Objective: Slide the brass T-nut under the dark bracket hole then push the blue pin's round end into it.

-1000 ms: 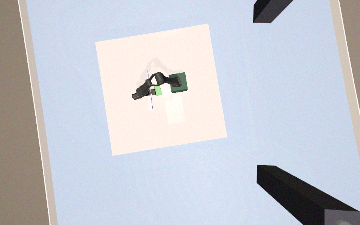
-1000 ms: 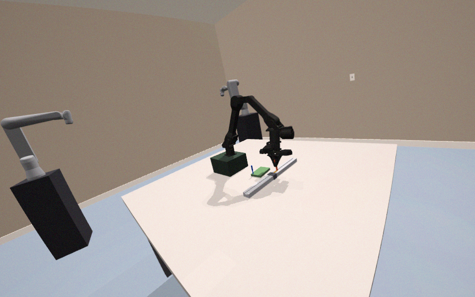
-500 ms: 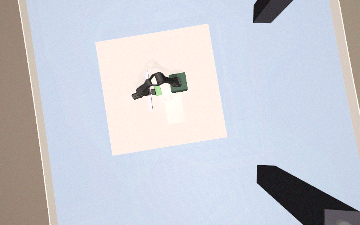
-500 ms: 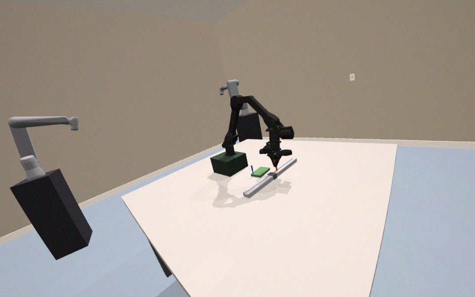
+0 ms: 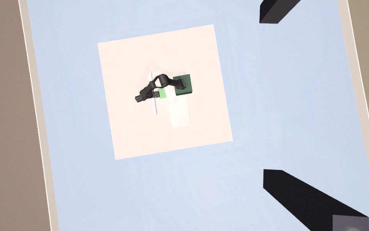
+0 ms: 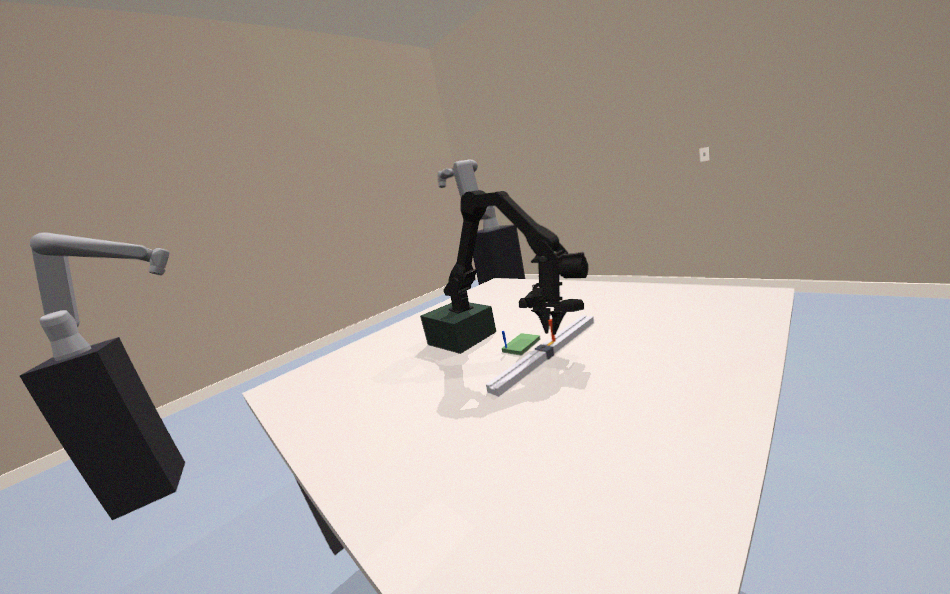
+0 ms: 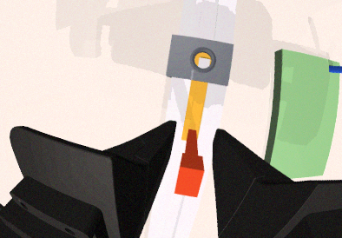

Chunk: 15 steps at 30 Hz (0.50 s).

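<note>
The brass T-nut lies in the slot of the aluminum rail, its front part under the dark bracket. Through the bracket hole I see brass and a pale square opening, slightly low of the hole's centre in the wrist view. The orange handle sticks up from the nut's near end. My gripper is partly open around the handle, with gaps on both sides. The blue pin stands at the green tray; its lower end is hidden.
The arm's dark green base block stands on the table, beyond the tray from the rail. Two grey arms on dark pedestals stand off the table.
</note>
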Available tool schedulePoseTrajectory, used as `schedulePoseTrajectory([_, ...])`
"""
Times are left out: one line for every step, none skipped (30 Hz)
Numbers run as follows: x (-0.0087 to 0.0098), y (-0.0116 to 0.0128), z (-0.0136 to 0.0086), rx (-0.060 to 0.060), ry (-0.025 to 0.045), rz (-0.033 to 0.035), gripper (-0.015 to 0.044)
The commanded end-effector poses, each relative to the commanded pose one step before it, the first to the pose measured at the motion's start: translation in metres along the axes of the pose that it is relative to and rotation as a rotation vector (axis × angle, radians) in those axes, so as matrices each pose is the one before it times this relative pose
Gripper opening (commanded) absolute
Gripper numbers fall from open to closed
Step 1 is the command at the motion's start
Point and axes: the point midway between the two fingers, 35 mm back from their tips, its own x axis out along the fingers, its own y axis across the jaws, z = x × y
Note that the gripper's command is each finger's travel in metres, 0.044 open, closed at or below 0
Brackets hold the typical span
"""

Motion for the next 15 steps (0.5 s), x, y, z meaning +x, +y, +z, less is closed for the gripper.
schedulePoseTrajectory([-0.00007, -0.00003, -0.00013, -0.0001, -0.00003, -0.00013, 0.0145])
schedulePoseTrajectory([0.0, 0.0, 0.0, 0.0, 0.0, 0.0, 0.0145])
schedulePoseTrajectory([-0.00306, 0.00064, 0.00107, 0.0031, 0.00946, -0.00276, 0.0171])
schedulePoseTrajectory([-0.00939, 0.00169, 0.00319, 0.0093, 0.02848, -0.00778, 0.0198])
schedulePoseTrajectory([-0.01639, 0.002, 0.00509, 0.0156, 0.04777, -0.0113, 0.0224])
schedulePoseTrajectory([-0.0221, 0.00097, 0.00573, 0.0198, 0.06122, -0.01134, 0.025])
schedulePoseTrajectory([-0.01829, -0.00052, 0.00354, 0.0155, 0.04847, -0.00655, 0.0276])
schedulePoseTrajectory([-0.0113, -0.00087, 0.00161, 0.0092, 0.02919, -0.00293, 0.0302])
schedulePoseTrajectory([-0.00382, -0.00038, 0.00043, 0.0031, 0.00975, -0.00081, 0.0329])
schedulePoseTrajectory([0.0, 0.0, 0.0, 0.0, 0.0, 0.0, 0.0355])
schedulePoseTrajectory([0.0, 0.0, 0.0, 0.0, 0.0, 0.0, 0.0381])
schedulePoseTrajectory([0.0, 0.0, 0.0, 0.0, 0.0, 0.0, 0.0408])
schedulePoseTrajectory([-0.00002, 0.00173, 0.00072, 0.0, -0.00006, 0.00012, 0.0434])
schedulePoseTrajectory([-0.00002, 0.00278, 0.00119, 0.0, -0.0001, 0.0002, 0.044])
schedulePoseTrajectory([0.0, 0.00099, 0.00043, 0.0, -0.00003, 0.00007, 0.044])
